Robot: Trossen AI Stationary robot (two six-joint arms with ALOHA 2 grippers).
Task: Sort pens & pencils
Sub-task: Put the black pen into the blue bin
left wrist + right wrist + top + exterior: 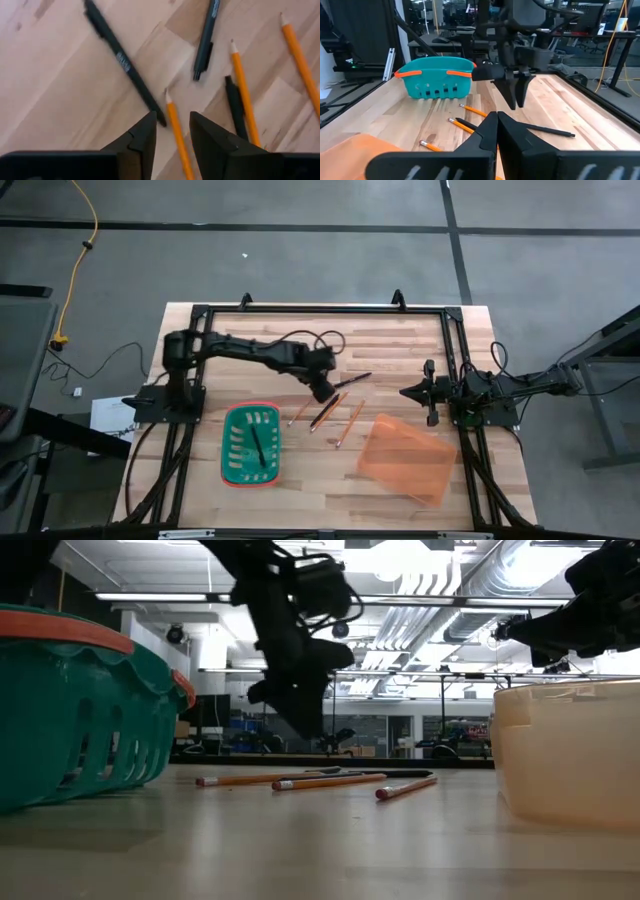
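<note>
My left gripper (322, 390) (172, 120) hovers open above the middle of the table, pointing down. One finger stands on either side of an orange pencil (176, 132) without touching it. Two more pencils (242, 97) (300, 57) lie on the wood nearby. Three dark pens (120, 60) (206, 40) (235, 107) lie among them, one right beside a pencil. In the high view the pencils (348, 423) lie fanned out, a pen (352, 380) lies beyond them, and another dark stick (258, 445) lies in the green basket. My right gripper (408, 392) (497, 122) waits shut at the table's right.
The green basket with an orange rim (250, 409) stands near the left front. A clear orange bin (405, 458) stands at the right front. A dark frame (320, 308) runs around the work area. Bare wood lies between basket and bin.
</note>
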